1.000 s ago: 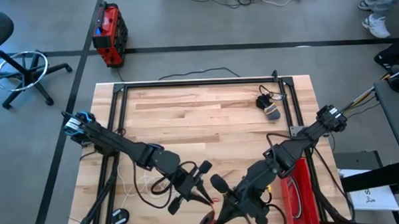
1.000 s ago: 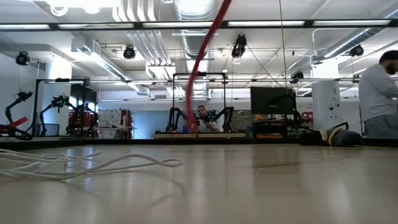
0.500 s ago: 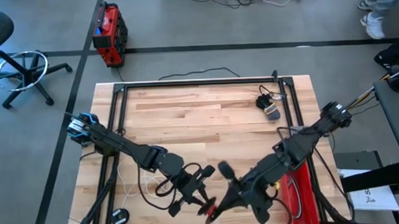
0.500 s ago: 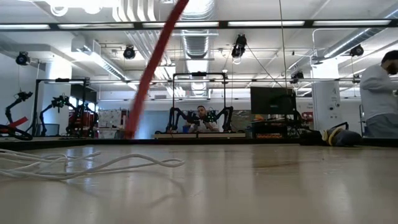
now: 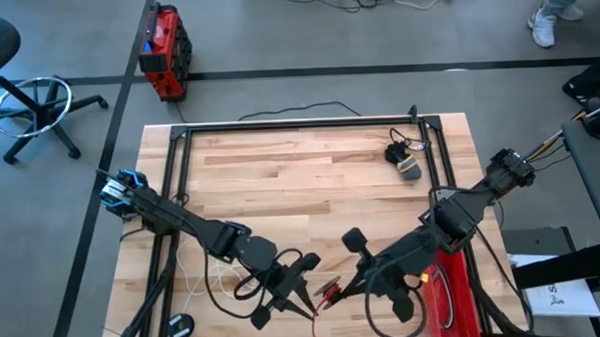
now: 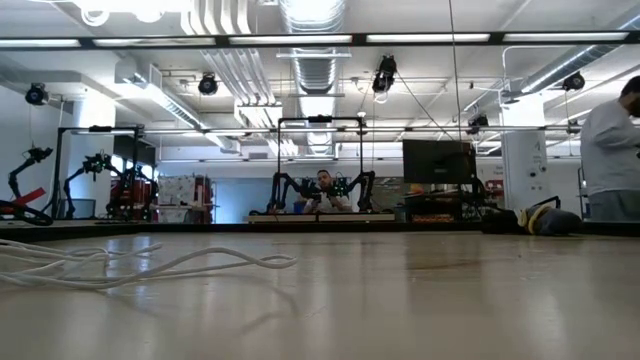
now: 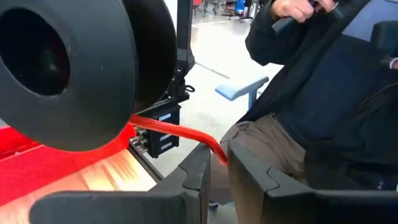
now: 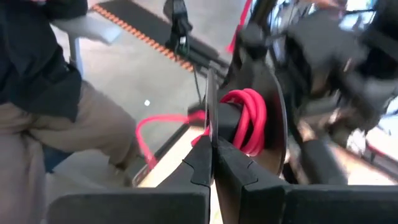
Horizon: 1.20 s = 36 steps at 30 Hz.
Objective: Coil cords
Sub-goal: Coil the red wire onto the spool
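Near the table's (image 5: 280, 169) front edge, the right gripper pinches the rim of a black spool and the left gripper (image 5: 307, 306) pinches its red cord (image 5: 327, 292), fingers closed, stretched slantwise between them. The white cord (image 6: 120, 268) lies loose.

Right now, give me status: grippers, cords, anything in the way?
Left gripper shut on red cord at the near table edge. Right gripper shut on the black spool's rim. White cord loose on the table, left side. The spool is between them.

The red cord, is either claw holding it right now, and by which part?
Only the left one is. The left claw pinches the red cord along a free stretch; the right claw is shut on the spool's rim beside its coiled loops.
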Motion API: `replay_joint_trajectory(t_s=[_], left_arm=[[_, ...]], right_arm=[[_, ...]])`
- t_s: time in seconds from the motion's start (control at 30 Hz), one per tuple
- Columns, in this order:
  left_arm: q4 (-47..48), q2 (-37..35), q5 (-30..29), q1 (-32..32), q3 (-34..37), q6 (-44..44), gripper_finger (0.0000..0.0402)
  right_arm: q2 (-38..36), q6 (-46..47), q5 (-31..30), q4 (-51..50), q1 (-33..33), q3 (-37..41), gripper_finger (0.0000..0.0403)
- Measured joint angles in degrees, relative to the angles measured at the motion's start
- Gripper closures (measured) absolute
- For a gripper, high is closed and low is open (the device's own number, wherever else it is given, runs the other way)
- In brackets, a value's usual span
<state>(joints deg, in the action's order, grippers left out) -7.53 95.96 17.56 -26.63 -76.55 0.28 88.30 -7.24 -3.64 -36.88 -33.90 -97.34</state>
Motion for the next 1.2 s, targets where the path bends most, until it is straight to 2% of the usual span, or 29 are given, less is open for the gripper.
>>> replay_joint_trajectory(t_s=[0.2, 0.4, 0.5, 0.57, 0.67, 0.9, 1.07, 1.2], left_arm=[[-1.1, 0.3, -1.2, -0.1, 0.0, -2.1, 0.0364], [-5.7, 3.8, -3.2, -0.2, 0.5, -3.6, 0.0364], [-6.5, 4.8, -8.1, -0.2, 0.5, -5.3, 0.0358], [-6.6, 5.4, -11.7, -0.2, 0.6, -5.8, 0.0348], [-7.2, 6.6, -13.9, -0.2, 0.7, -6.8, 0.0330], [-9.6, 6.8, -21.5, -0.1, 2.0, -14.8, 0.0269], [-10.4, 6.8, -22.2, -0.1, 3.2, -15.9, 0.0228], [-10.9, 6.8, -23.0, -0.1, 4.2, -15.9, 0.0215]], right_arm=[[0.2, 2.7, -0.1, -1.8, 0.0, 0.0, 0.0403], [0.2, 1.9, -2.4, -2.1, 0.0, 0.0, 0.0403], [0.0, 1.2, -3.0, -2.0, 0.0, -0.3, 0.0403], [0.0, 1.2, -3.0, -1.9, 0.0, -0.8, 0.0403], [0.0, 0.8, -3.0, -2.3, 0.0, -1.5, 0.0403], [-0.2, 0.6, -3.1, -3.7, 0.0, -2.8, 0.0403], [-0.2, 0.2, -3.5, -3.7, -0.1, -3.2, 0.0403], [-0.2, -0.1, -4.0, -3.7, -0.1, -3.2, 0.0403]])
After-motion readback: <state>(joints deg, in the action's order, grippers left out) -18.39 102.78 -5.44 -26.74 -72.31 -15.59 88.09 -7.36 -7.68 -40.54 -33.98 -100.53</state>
